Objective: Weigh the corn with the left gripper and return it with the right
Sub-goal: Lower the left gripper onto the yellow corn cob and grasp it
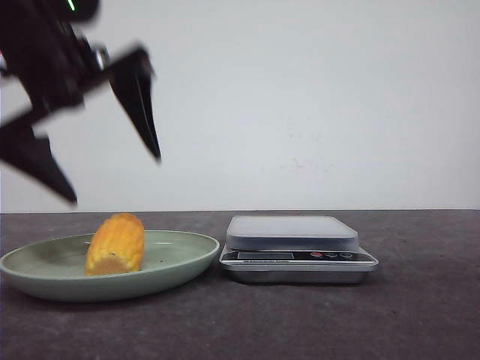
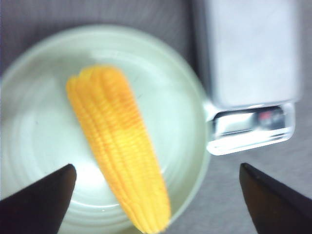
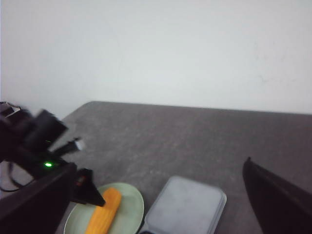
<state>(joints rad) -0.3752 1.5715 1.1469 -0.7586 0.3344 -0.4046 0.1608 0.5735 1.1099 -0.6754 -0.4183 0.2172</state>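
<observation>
The corn [image 1: 115, 244] lies on a pale green plate [image 1: 180, 259] at the left of the table, its cut end toward the camera. In the left wrist view the corn [image 2: 117, 146] stretches along the plate [image 2: 34, 117]. My left gripper [image 1: 117, 180] hangs above the corn, open, with nothing between its fingers [image 2: 39, 202]. The silver scale [image 1: 298, 247] stands just right of the plate with nothing on it. My right gripper [image 3: 161, 165] is open and high above the table, looking down on the corn [image 3: 104, 214] and the scale [image 3: 187, 209]; it is outside the front view.
A dark grey table top [image 1: 420, 315] runs to a white wall [image 1: 315, 105] behind. The scale's display and buttons [image 1: 330, 256] face the front edge. The left arm's body with its green light [image 3: 48, 165] shows in the right wrist view.
</observation>
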